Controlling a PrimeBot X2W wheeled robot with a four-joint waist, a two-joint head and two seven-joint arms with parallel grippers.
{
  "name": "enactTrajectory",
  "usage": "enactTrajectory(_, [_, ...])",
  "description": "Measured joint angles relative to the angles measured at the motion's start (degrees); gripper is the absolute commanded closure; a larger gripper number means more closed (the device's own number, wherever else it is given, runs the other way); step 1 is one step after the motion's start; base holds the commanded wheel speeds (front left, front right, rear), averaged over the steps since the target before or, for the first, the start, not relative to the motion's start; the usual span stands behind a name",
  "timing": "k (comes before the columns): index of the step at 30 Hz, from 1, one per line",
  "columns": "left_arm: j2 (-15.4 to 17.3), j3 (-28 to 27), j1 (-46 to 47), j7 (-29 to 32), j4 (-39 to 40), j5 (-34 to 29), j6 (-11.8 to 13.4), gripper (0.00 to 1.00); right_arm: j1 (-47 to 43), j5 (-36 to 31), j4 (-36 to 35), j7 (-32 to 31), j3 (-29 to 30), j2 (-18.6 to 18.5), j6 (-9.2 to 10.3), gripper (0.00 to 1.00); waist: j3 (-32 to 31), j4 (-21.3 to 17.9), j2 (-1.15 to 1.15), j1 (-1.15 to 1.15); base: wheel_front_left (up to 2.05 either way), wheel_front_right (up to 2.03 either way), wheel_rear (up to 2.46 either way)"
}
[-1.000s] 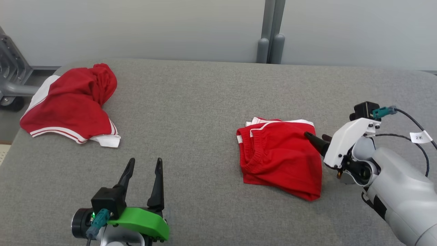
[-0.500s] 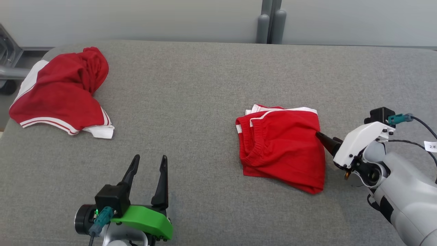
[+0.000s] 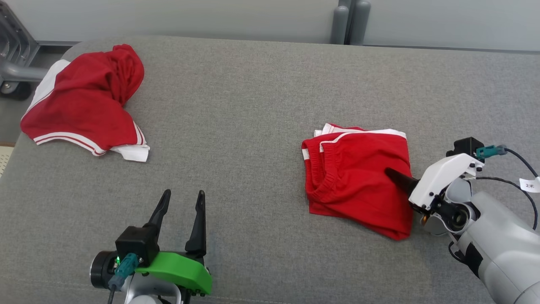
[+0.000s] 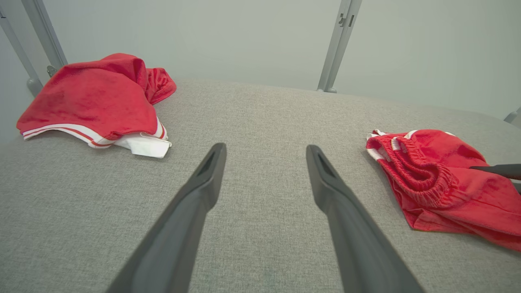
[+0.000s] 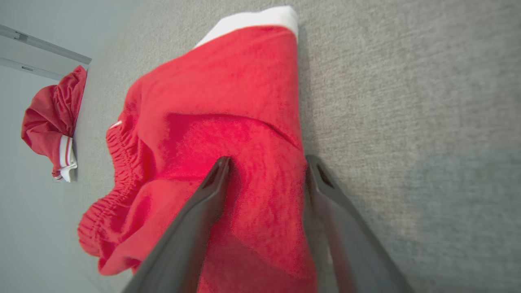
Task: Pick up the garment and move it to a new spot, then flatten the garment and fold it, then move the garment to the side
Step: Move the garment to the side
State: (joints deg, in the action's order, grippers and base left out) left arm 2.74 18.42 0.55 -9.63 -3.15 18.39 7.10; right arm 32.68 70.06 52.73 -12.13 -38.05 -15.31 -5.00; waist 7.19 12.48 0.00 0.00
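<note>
Cloth folded into a compact red packet, the folded garment [image 3: 356,177], lies right of centre in the head view on the grey padded surface [image 3: 253,126], its elastic waistband turned toward the frame's left and white trim along its upper edge. Since it is already flat and doubled over, what is left is probably the shift to the side, which would explain why the right gripper [image 5: 268,162] has come in low at the packet's right-hand edge. The head view shows one dark finger lying across the red cloth but does not reveal the gap. The right wrist view does: the fingers are spread wide, one resting over the fabric and the other at the very border where red meets grey, with nothing pinched between them yet. The left gripper [image 3: 183,195] sits at the lower left of the head view, just as wide and empty, apparently parked clear of the work. Its wrist view adds the layered thickness of the gathered waistband from the side. A crumpled red garment [image 3: 84,101] occupies the upper left, well apart.
</note>
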Motion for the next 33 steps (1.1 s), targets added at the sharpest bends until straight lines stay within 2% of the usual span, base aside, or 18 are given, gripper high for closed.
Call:
enactTrajectory(1, [0.0,-0.03,0.01,0.0,0.0,-0.01,0.0,0.0,0.03,-0.01,0.01,0.0,-0.01,-0.09,-0.01,0.93,0.05,0.04,0.0,0.0,0.0,0.0,0.0])
enactTrajectory(2, [0.0,-0.09,0.02,0.0,0.0,-0.02,0.0,0.0,0.07,-0.02,0.03,0.0,-0.01,-0.13,-0.01,1.0,0.12,0.07,0.0,0.0,0.0,0.0,0.0])
enactTrajectory(12, [-0.02,-1.69,0.07,0.0,1.07,-1.09,0.01,0.0,3.35,-2.72,0.44,0.0,-1.32,-1.68,-0.02,1.0,1.21,-0.45,0.0,0.0,0.0,0.0,0.0])
enactTrajectory(19, [-0.04,-1.67,0.47,-0.01,2.98,-0.35,0.01,0.0,8.36,-5.1,0.97,0.09,-1.53,-5.73,0.18,1.0,2.53,-1.99,0.0,0.0,0.0,0.0,0.0])
enactTrajectory(24, [-0.05,-1.72,1.33,-0.05,4.97,-0.49,0.0,0.0,13.44,-8.08,1.35,-0.1,-2.48,-9.65,1.18,1.0,4.27,-3.46,0.0,0.0,0.0,0.0,0.0])
enactTrajectory(33, [-0.07,-1.67,3.27,0.35,8.16,-1.72,0.0,0.0,20.19,-11.03,1.56,-1.6,-3.33,-14.02,2.1,1.0,7.95,-5.51,0.0,0.0,0.0,0.0,0.0])
